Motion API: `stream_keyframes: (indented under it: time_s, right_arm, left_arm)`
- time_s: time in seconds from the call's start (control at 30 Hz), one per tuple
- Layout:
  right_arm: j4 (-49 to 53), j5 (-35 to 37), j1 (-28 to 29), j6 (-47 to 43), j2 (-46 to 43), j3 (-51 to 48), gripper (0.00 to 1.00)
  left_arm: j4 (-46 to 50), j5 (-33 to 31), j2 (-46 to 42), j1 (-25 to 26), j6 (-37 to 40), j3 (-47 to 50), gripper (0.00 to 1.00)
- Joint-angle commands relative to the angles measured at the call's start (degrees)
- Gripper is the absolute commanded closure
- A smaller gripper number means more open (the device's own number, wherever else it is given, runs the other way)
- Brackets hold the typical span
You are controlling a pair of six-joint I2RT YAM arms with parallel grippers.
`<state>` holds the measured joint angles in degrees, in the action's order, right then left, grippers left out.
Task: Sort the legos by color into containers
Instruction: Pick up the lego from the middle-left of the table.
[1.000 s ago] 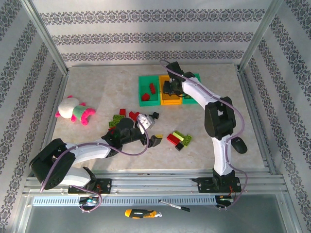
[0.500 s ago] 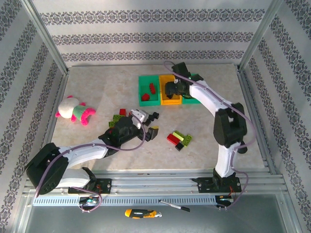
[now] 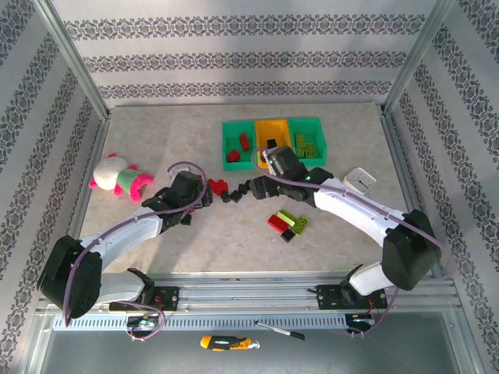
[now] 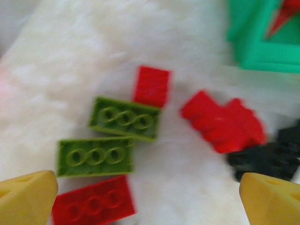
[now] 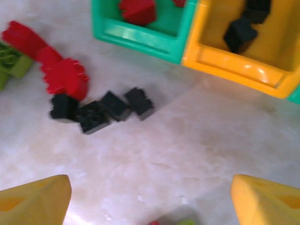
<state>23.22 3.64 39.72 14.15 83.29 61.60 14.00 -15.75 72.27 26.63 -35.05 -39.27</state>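
Two picks are being lined up, it seems: the right gripper (image 5: 150,201), jaws wide and empty, hangs over black legos (image 5: 101,110) near the orange-yellow bin (image 5: 234,65), while the left gripper (image 4: 149,201), equally wide, faces lime bricks (image 4: 124,118) it must descend on and pinch.

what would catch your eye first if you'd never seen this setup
The bright bins stand in a row at the back, green, orange-yellow, green, with red bricks in the left one and black in the middle. Mid-table, the open left gripper and right gripper hang above loose bricks, red, black and lime. A pink-white-green plush toy lies far left.
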Motion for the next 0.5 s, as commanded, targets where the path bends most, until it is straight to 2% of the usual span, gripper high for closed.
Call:
stream_keyframes:
  time_s: [0.0, 0.23, 0.47]
  right_arm:
    - [-5.81, -0.07, 4.35, -3.02, -2.52, -1.15, 0.06]
    - [-8.12, -6.41, 9.76, -5.15, -0.4, 1.31, 0.02]
    - [-7.87, -7.48, 10.98, -6.08, 1.91, 3.49, 0.02]
  left_arm:
    - [14.37, -0.73, 0.82, -3.65, -7.68, -2.38, 0.0]
    - [16.24, 8.9, 8.13, -7.38, -8.34, -5.23, 0.01]
    - [14.2, 13.09, 13.6, -7.63, -7.9, -5.4, 0.01]
